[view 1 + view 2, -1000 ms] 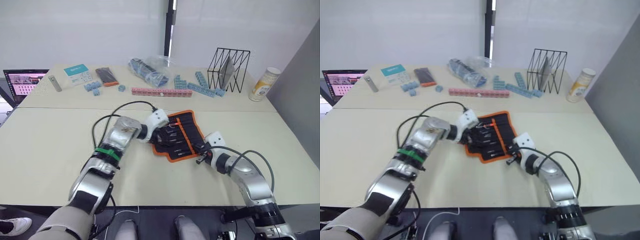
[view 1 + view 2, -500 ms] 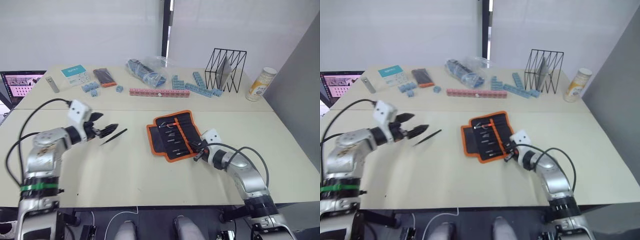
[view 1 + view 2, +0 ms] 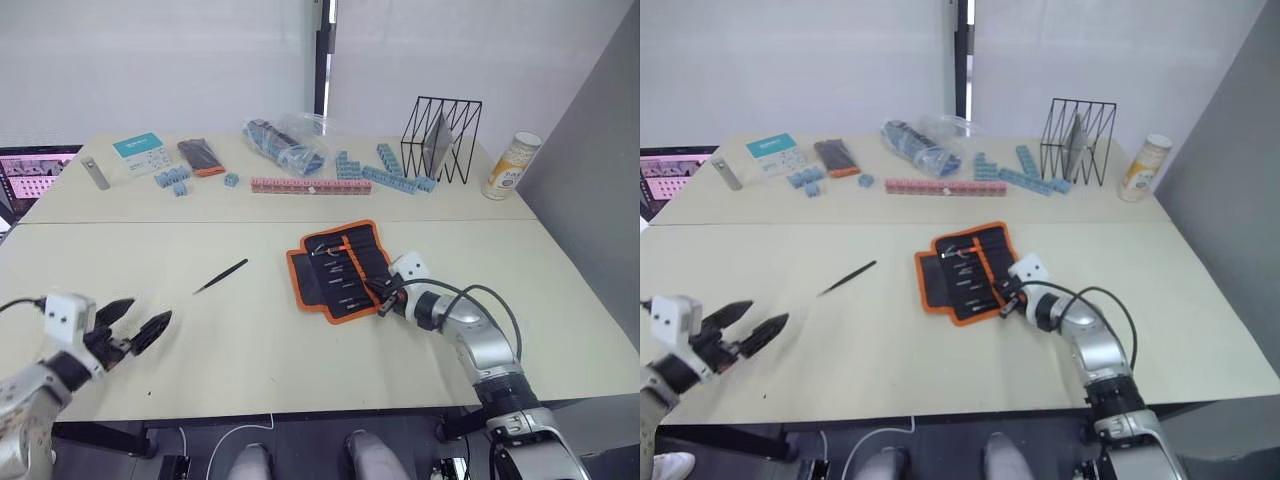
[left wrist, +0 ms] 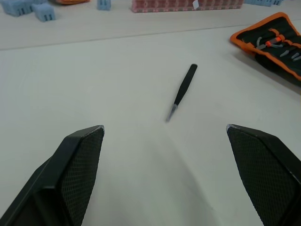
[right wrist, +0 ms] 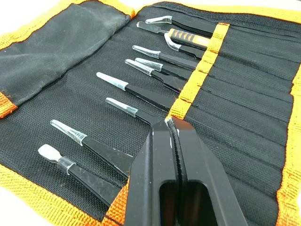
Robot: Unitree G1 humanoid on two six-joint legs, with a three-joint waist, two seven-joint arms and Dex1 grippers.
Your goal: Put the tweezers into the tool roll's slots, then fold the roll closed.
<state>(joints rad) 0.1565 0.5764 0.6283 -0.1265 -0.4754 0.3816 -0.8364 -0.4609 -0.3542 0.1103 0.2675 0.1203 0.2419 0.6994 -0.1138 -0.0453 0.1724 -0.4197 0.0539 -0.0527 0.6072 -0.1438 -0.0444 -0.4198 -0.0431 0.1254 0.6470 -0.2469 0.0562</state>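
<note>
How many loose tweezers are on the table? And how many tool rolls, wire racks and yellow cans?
loose tweezers: 1
tool roll: 1
wire rack: 1
yellow can: 1
Total: 4

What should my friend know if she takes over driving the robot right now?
Left gripper: open and holding nothing, low over the near left part of the table.
Right gripper: shut and holding nothing, tips at the orange band across the inside of the tool roll.
The roll lies open and flat in the middle of the table, with several tweezers already in its slots.
One loose tweezer lies on the table to the left of the roll, between it and the left gripper.
Left to do: pick up that tweezer, slot it, then fold the roll closed.
</note>
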